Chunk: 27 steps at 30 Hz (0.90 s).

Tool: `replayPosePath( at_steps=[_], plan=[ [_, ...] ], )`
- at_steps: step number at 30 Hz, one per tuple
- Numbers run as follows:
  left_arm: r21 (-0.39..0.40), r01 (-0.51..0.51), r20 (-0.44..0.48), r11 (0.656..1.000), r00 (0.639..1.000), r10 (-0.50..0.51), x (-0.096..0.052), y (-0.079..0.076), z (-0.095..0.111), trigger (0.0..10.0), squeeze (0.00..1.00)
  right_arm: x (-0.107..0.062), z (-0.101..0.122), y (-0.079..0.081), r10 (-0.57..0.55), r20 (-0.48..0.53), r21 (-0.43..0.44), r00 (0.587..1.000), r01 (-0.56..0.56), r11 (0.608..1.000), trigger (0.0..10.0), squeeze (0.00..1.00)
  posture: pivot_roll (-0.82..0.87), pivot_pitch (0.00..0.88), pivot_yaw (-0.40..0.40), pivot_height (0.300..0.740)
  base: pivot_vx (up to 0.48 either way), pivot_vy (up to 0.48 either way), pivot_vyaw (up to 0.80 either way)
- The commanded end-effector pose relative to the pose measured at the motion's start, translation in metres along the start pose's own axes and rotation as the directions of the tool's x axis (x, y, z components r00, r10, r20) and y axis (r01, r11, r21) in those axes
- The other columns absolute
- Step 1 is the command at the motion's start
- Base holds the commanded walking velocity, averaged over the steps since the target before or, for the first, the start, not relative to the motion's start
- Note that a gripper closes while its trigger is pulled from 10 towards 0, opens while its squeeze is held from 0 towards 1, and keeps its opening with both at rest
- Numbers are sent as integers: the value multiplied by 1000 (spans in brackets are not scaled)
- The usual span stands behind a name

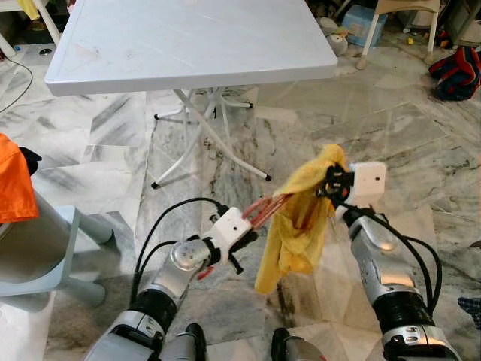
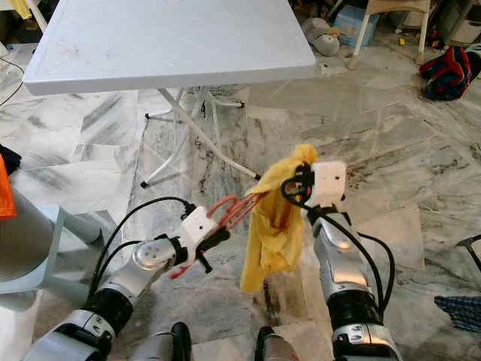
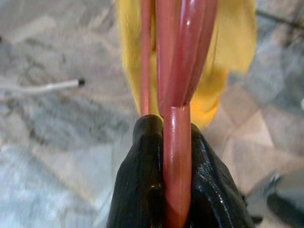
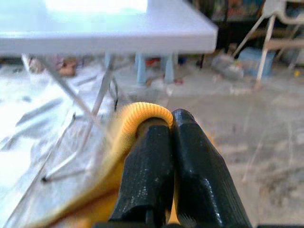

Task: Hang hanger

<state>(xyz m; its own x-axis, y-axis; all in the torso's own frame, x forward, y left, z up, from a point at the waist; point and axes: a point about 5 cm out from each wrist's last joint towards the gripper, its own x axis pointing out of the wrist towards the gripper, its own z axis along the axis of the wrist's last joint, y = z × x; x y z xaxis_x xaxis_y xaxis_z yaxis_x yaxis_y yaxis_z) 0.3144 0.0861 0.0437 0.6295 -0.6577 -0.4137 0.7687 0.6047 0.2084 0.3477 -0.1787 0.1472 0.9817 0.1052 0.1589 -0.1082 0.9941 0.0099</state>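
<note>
- Left wrist view: my left gripper [image 3: 176,142] is clamped on the red hanger [image 3: 176,85], whose bars run straight out from between my fingers into the yellow cloth [image 1: 301,218].
- My right gripper [image 4: 172,124] pinches that cloth's top edge, which drapes below the jaws.
- I judge I'm mid-carry, garment half on; next I need a rail, none seen beyond the white table [image 1: 188,45].

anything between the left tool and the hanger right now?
No. The left tool is already shut on the red hanger, fingers pressed to its bar. The right tool pinches the yellow cloth draped over it.
</note>
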Motion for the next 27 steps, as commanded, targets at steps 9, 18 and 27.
replayPosePath(
  at_steps=[9,18,27],
  plan=[
    [29,83,-69,996,994,-81,-5,-16,-22,0,0,17,40,-4,-46,106,-14,993,47,999,0,0,-17,235,-44,740,0,0,0],
    [133,172,6,976,985,-174,-20,-12,-15,0,0,20,14,-11,-105,-34,-94,994,101,990,0,0,-8,236,-55,740,0,0,0],
    [126,270,107,955,953,-284,-37,-13,-3,0,0,9,-19,-22,-167,-177,-124,970,146,981,0,0,10,245,-65,740,0,0,0]
  ],
)
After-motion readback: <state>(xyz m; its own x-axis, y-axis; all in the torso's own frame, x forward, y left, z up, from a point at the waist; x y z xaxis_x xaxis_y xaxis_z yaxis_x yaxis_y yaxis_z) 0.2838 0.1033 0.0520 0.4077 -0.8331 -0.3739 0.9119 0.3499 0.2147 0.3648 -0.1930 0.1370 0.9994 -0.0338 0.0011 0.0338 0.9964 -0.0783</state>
